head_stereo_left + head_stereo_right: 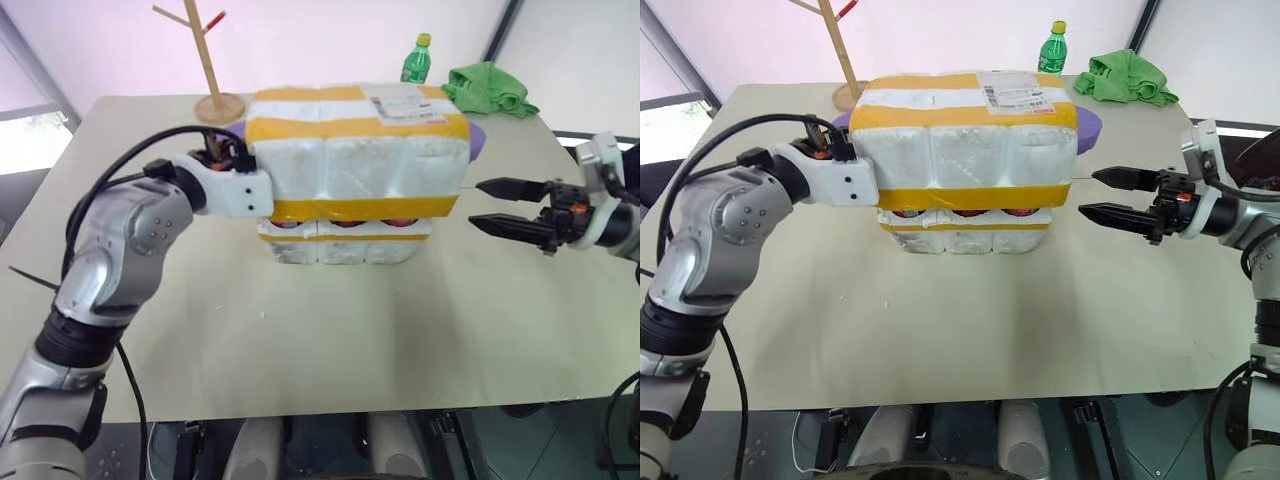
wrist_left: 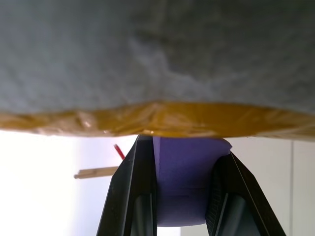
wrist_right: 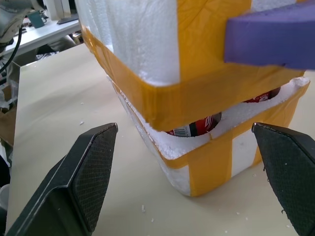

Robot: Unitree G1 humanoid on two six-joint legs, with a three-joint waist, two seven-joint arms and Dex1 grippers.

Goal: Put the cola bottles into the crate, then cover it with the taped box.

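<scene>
- The table [image 1: 330, 340] is filling most of the head views, with the whole stack sitting just above its centre.
- The taped box [image 1: 355, 150] is sitting over the crate [image 1: 345, 243] in the upper middle of the frame, but it is not looking fully seated: a gap is showing under its lower yellow band. If it is let go while perched like this, it could be tipping or sliding off one edge.
- The crate is peeking out beneath the box, just below it in the picture. Any sideways shove on the box could be dragging this light foam tray across the table.
- The left gripper [image 1: 258, 192] is working at the box's left end, mid-left of the frame; its black fingers [image 2: 134, 191] are standing close together, seemingly pinching the purple piece just under the yellow tape. A pull-out while pinched could be lifting that side again.
- The right gripper [image 1: 497, 208] is hovering at centre right with its fingers wide apart, holding nothing and clear of the box's right end. Closing in crooked could be knocking the box askew.
- The cola bottles [image 3: 194, 128] are showing as red caps and labels in the gap, already in the crate. A lid pressing down off-line could be catching their tops and jamming.
</scene>
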